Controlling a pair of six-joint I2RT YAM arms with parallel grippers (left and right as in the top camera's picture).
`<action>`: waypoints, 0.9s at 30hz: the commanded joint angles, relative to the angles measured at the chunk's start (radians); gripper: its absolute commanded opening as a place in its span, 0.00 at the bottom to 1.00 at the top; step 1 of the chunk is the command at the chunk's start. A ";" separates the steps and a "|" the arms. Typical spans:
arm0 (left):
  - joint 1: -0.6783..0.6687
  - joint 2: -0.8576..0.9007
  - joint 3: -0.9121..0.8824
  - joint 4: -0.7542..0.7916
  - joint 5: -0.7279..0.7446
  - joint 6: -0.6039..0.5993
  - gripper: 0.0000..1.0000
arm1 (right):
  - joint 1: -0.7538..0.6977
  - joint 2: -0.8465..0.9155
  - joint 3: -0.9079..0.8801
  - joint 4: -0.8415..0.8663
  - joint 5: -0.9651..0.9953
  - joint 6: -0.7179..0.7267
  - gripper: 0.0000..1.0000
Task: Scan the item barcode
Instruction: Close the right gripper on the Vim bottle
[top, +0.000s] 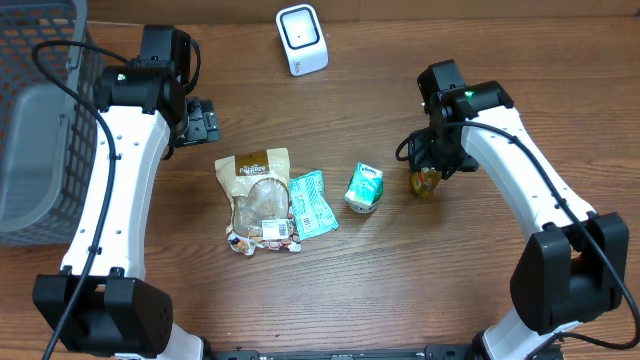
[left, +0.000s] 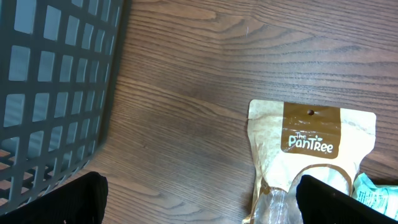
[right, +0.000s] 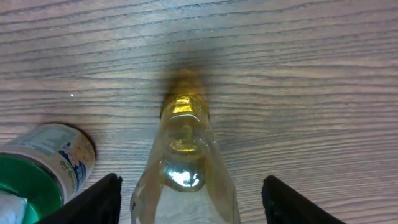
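A small clear bottle of yellow liquid (right: 185, 168) stands upright on the wooden table, its yellow base pointing away from the camera. My right gripper (right: 189, 199) is open and straddles it, with a gap between each black finger and the bottle's sides. From overhead the bottle (top: 425, 184) shows just under the right gripper (top: 432, 165). The white barcode scanner (top: 301, 38) stands at the back centre. My left gripper (left: 199, 199) is open over bare wood beside the tan PanTree pouch (left: 311, 149), holding nothing.
A green and white carton (top: 365, 188) lies just left of the bottle. The pouch (top: 258, 190) and a teal packet (top: 313, 203) lie mid-table. A dark mesh basket (top: 40, 120) fills the left edge, close to the left arm.
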 joint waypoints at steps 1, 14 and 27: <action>0.005 0.005 0.014 0.001 -0.013 0.007 1.00 | 0.002 -0.008 -0.007 0.006 0.009 0.006 0.67; 0.005 0.005 0.014 0.001 -0.013 0.007 1.00 | 0.002 -0.008 -0.038 0.043 0.006 0.026 0.64; 0.005 0.005 0.014 0.001 -0.013 0.007 1.00 | 0.002 -0.008 -0.070 0.066 0.006 0.030 0.53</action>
